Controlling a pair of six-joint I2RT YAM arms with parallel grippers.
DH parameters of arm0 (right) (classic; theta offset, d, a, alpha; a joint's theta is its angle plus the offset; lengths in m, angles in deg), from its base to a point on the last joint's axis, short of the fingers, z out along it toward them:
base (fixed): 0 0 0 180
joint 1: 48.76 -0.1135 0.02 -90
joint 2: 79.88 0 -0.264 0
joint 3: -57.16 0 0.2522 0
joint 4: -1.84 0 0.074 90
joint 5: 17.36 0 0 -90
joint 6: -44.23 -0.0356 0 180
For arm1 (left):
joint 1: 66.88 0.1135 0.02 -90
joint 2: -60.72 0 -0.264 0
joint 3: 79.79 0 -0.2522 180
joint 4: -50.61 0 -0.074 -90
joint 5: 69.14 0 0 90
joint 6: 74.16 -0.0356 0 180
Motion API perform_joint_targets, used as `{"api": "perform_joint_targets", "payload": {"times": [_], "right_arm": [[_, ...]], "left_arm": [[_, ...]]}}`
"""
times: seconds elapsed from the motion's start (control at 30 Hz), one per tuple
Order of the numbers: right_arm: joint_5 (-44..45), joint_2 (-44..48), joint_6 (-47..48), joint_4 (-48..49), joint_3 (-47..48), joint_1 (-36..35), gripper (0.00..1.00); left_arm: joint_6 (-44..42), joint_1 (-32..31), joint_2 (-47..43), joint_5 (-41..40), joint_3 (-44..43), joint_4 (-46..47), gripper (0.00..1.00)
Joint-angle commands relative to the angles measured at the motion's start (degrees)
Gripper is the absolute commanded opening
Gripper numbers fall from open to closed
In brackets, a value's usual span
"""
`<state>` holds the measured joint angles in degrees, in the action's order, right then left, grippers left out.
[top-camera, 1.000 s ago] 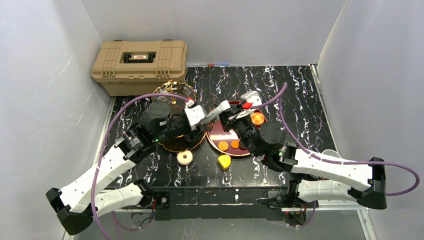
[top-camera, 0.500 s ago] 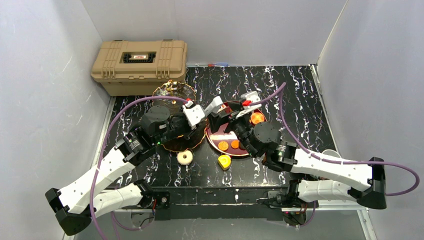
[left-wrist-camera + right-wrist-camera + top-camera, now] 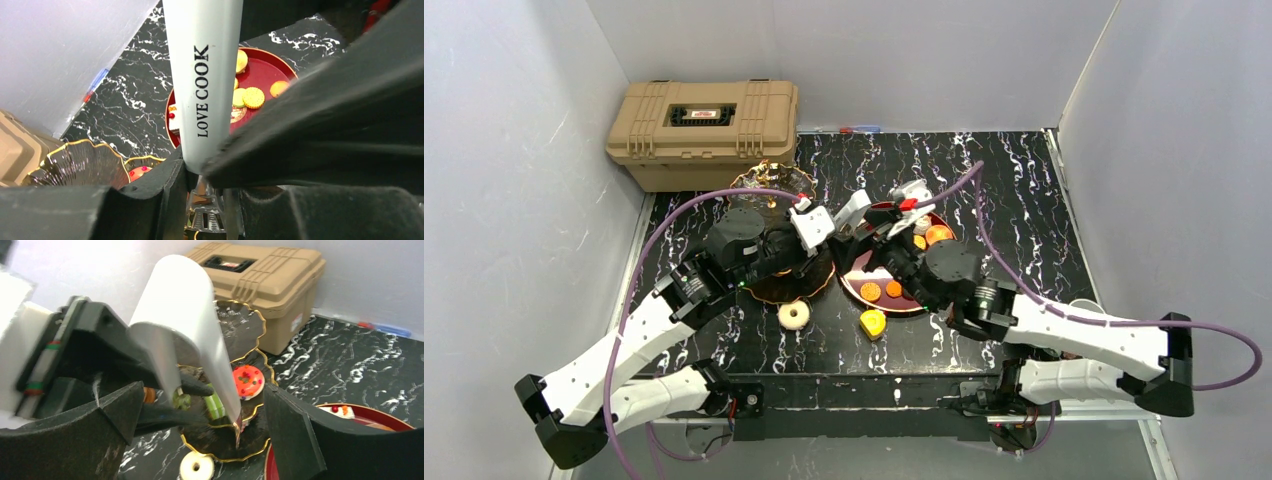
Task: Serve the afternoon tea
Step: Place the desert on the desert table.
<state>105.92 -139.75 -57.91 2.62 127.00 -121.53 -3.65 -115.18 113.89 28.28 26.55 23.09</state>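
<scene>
White tongs marked LOVE COOK are clamped between the black fingers of my left gripper, which is shut on their handle. Their metal tips hang over the dark three-tier stand with gold scalloped rims. On the stand lie a pink sprinkled donut and a green sweet. My right gripper stands wide open, one finger on each side of the tong handle, touching nothing. From above, the left gripper and right gripper meet between the stand and a red tray.
The red tray carries orange biscuits and a small cake. A white ring donut and a yellow sweet lie on the black marble table near the stand's front. The big tan case stands at the back left.
My right gripper has opened and let go of the tongs, and has shifted slightly left. The left gripper has closed on them and now holds them alone.
</scene>
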Motion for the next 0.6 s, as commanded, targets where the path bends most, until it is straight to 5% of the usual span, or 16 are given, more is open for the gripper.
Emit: {"api": "perform_joint_targets", "payload": {"times": [0.0, 0.27, 0.57], "right_arm": [[-2.1, -3.7, -1.1, 4.3, 3.1, -0.2, 0.98], [1.8, -6.6, -1.2, 10.3, 4.0, -0.1, 0.90], [2.6, -10.4, -7.8, 3.1, 7.8, 0.0, 0.55]], "left_arm": [[0.0, -0.4, -0.4, 0.7, -2.7, 0.8, 0.00], [-0.8, -0.4, -1.4, 0.7, -1.6, 0.8, 0.00], [-2.0, -0.3, -1.0, -0.8, -1.5, 2.6, 0.00]]}}
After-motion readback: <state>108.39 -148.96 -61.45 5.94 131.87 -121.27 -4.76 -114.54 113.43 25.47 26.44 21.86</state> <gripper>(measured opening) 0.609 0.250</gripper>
